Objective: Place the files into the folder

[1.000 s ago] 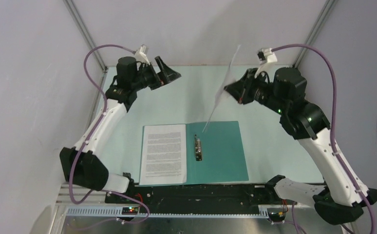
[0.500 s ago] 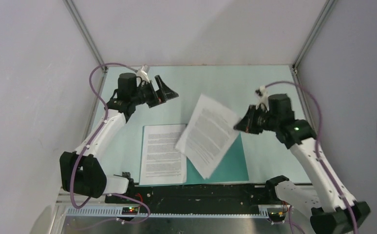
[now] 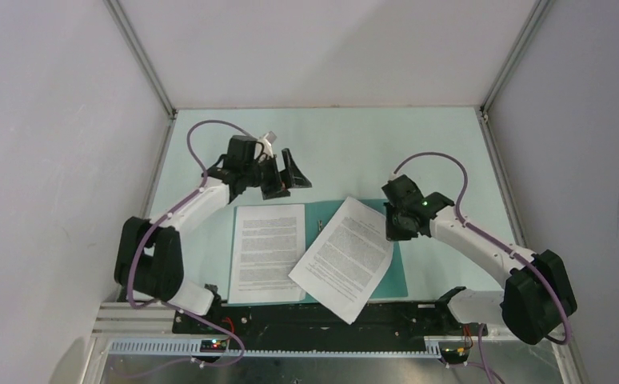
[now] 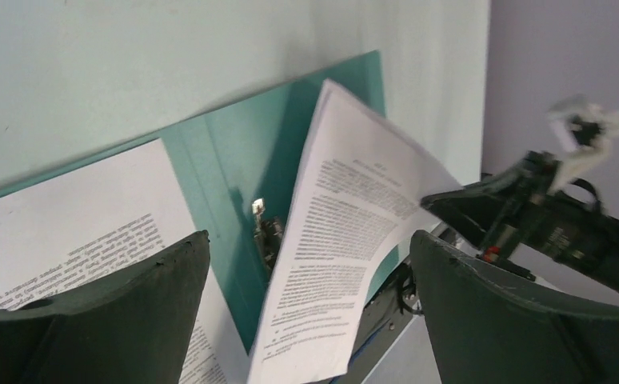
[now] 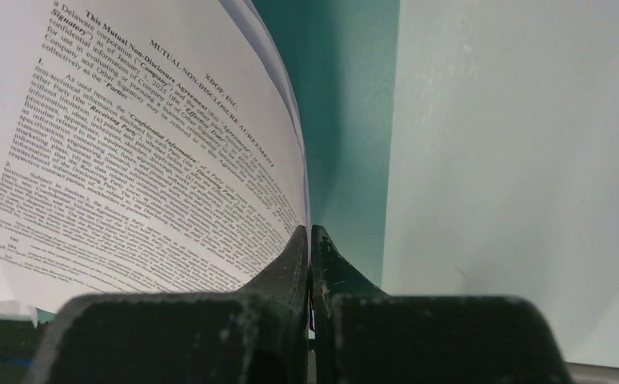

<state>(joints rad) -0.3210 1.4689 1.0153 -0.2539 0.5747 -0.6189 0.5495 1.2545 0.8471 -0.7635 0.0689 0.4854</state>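
Note:
The teal-green folder [image 3: 321,214] lies open near the table's front edge, its metal clip [image 4: 263,232] at the spine. One printed sheet [image 3: 268,252] lies flat on its left half. My right gripper [image 3: 392,224] is shut on the edge of the second sheet [image 3: 343,258], which lies skewed over the folder's right half and past its front edge. In the right wrist view the sheet [image 5: 138,152] curves up from the shut fingertips [image 5: 300,248] over the folder [image 5: 346,120]. My left gripper [image 3: 295,170] is open and empty, above the table just behind the folder.
A black rail [image 3: 322,314] runs along the table's front edge, and the skewed sheet's corner overhangs it. Grey walls with metal corner posts [image 3: 140,58] close in the back and sides.
My right arm has swung the sheet down from upright in the air onto the folder's right half. My left arm has moved right and nearer, toward the folder's back edge.

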